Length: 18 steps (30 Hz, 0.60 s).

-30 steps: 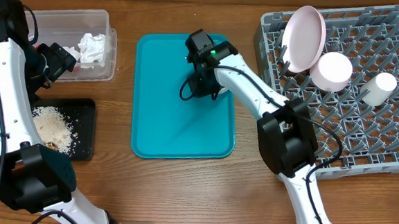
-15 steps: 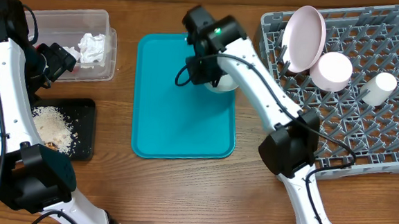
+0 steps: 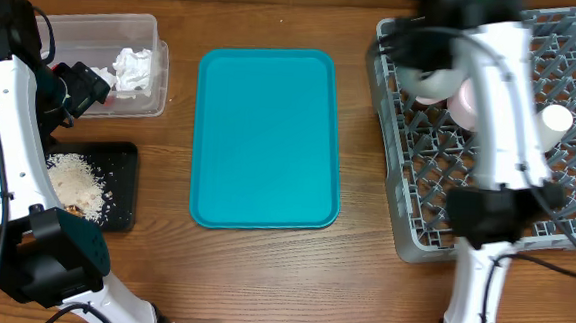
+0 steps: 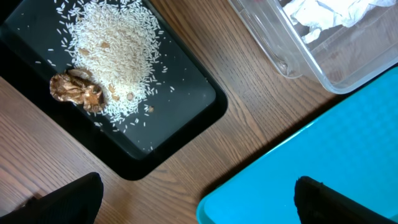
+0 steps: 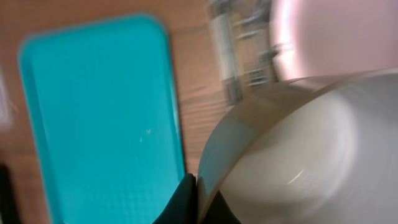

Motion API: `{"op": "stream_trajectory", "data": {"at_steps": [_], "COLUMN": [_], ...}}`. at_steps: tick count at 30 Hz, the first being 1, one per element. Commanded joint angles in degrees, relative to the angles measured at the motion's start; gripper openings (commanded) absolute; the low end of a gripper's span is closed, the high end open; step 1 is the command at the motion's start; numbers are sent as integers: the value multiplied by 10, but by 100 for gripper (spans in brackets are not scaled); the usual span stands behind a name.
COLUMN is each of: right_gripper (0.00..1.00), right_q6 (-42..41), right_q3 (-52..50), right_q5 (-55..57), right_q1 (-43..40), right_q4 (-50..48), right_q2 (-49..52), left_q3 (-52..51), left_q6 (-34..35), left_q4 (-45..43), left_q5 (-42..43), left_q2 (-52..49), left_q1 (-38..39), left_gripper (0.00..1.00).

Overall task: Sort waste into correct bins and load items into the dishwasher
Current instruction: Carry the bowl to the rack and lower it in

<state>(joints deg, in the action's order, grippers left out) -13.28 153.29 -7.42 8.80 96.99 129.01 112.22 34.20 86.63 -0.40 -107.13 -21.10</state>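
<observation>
My right gripper (image 5: 196, 194) is shut on the rim of the pale grey bowl (image 5: 298, 162) and holds it in the air. In the overhead view it (image 3: 430, 50) is blurred over the far-left part of the grey dish rack (image 3: 565, 219). The pink plate (image 5: 336, 37) stands in the rack just beyond the bowl. The white cup (image 3: 554, 120) lies in the rack. My left gripper (image 4: 199, 205) is open and empty, between the black tray (image 4: 186, 118) and the clear tub (image 4: 323, 68). The napkin (image 3: 133, 69) lies in the tub. Crumbs (image 4: 118, 56) and the brown lump (image 4: 78, 90) lie in the black tray. The red wrapper is out of view.
The teal tray (image 3: 267, 138) lies bare in the middle of the wooden table; its corner shows in the left wrist view (image 4: 298, 186). My right arm (image 3: 501, 124) crosses the rack and partly hides the smaller pink dish.
My right gripper has lifted the bowl off the teal tray and swung it right, over the dish rack. The left arm has not moved.
</observation>
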Motion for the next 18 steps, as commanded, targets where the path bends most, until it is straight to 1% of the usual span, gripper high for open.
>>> {"op": "stream_trajectory", "data": {"at_steps": [1,4,8,10,14,16,18], "right_gripper": [4,4,4,4,4,4,4], "right_q6": [9,40,58,72,128,165,203], "right_q3": [10,-16,-89,-139,-257,-308,-357], "right_q5": [-122,-222,-240,-241,-260,-293,-349], "right_q1": [-74,-141,-199,-217,-240,-246,-252], "right_q4": [1,1,1,1,0,-1,-17], "right_q2": [-65,-95,-141,-164,-201,-204,-204], "left_q3": [4,4,4,4,4,4,4], "left_q6": [5,5,5,5,5,5,5], "left_q4": [0,0,0,0,0,0,0], "left_q5": [2,2,2,2,2,2,2], "left_q2": [-5,-5,-5,-5,-5,-5,-5], "left_q1": [1,1,1,1,1,1,1], "left_gripper": [100,100,100,100,100,100,100]}}
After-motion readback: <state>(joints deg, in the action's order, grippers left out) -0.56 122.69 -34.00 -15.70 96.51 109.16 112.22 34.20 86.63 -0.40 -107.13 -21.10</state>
